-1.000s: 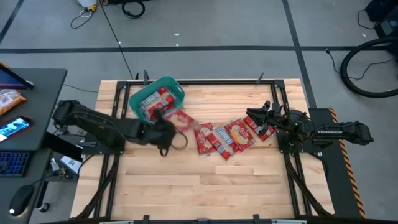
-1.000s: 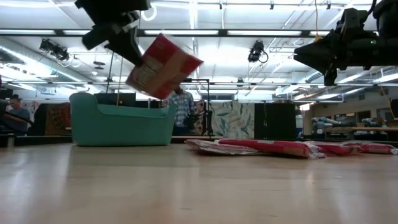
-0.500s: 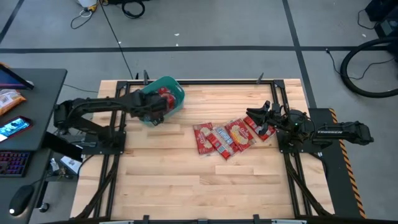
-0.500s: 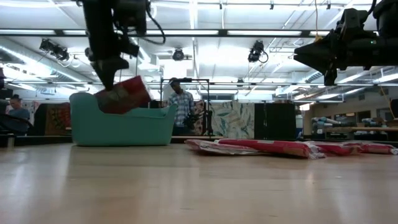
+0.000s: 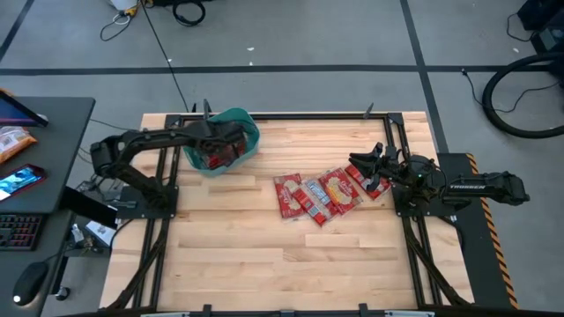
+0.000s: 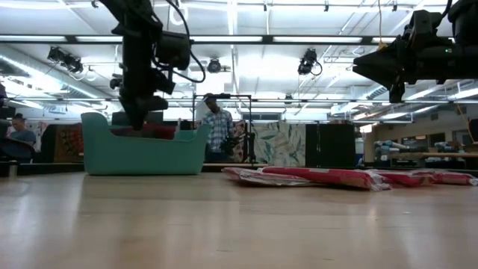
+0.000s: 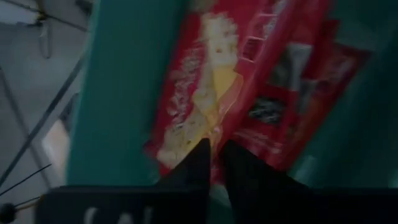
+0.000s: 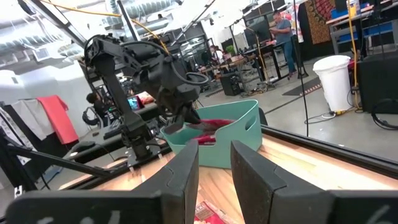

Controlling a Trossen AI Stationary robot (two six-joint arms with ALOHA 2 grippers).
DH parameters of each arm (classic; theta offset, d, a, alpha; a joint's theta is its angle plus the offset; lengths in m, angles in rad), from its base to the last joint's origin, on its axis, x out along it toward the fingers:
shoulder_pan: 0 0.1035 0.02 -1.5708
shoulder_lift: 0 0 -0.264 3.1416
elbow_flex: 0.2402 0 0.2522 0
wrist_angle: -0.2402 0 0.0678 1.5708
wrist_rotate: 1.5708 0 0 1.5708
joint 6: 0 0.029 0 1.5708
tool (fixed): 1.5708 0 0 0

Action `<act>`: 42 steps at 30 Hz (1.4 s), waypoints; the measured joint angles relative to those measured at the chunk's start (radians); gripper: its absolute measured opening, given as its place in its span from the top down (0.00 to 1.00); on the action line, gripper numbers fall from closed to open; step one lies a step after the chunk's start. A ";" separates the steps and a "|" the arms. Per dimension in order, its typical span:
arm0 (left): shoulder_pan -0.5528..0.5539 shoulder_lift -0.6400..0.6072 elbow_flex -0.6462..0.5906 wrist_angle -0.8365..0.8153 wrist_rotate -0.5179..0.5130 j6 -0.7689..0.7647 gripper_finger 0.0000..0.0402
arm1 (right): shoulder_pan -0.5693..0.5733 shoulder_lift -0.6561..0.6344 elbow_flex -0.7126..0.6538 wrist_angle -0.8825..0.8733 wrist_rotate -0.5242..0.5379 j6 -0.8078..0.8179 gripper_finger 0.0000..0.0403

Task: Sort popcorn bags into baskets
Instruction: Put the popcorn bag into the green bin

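The teal tub [image 5: 253, 132] stands at the table's far left and holds red popcorn bags [image 5: 225, 154]. My left gripper [image 7: 214, 144] reaches down into the tub [image 6: 142, 153], opening to let go of one red bag with a yellow-cream picture [image 7: 205, 93]. Several more bags [image 5: 317, 195] lie flat in an overlapping row at the table's middle right [image 6: 314, 176]. My right gripper [image 5: 361, 165] hovers open, well above the row's right end, touching nothing; its wrist view [image 8: 214, 163] looks across at the tub [image 8: 230, 146]. My left gripper is releasing the red bag from between its two fingers at an edge [image 7: 219, 134] beside the yellow picture. The fingers come from above, pointing down into the tub. The bag is down inside the tub, lying against the other bags and close to the teal wall [image 7: 124, 93].
Black frame rails run along the table's left, right and far sides. A dark side desk on the left carries a phone, a keyboard and an orange packet [image 5: 13, 141]. People stand in the room beyond the table [image 6: 216, 123]. The near half of the wooden top [image 5: 291, 264] is bare.
My left gripper carried a red bag from above the table's middle left toward the far edge, over the tub, then went down into it. The bag, first tilted and lifted clear of the table, now sits inside the tub.
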 joint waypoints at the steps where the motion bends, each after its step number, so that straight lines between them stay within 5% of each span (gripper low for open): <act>1: -0.002 0.000 0.000 0.013 0.014 0.003 0.84 | 0.000 0.000 0.000 0.000 0.000 0.000 0.76; 10: -0.089 0.000 0.069 0.035 0.130 0.062 0.66 | 0.000 0.000 0.000 0.000 0.000 0.000 0.76; 17: -0.236 0.004 0.103 0.140 0.366 0.226 0.67 | 0.000 0.000 0.000 0.000 0.000 0.000 0.76; 25: -0.374 0.129 0.102 0.312 0.381 0.305 0.68 | 0.000 0.000 0.000 0.000 0.000 0.000 0.76; 29: -0.439 0.210 0.102 0.419 0.322 0.440 0.68 | 0.000 0.000 0.000 0.000 0.000 0.000 0.76; 42: -0.612 0.407 0.101 0.643 -0.094 1.147 0.48 | 0.000 0.000 0.000 0.000 0.000 0.000 0.76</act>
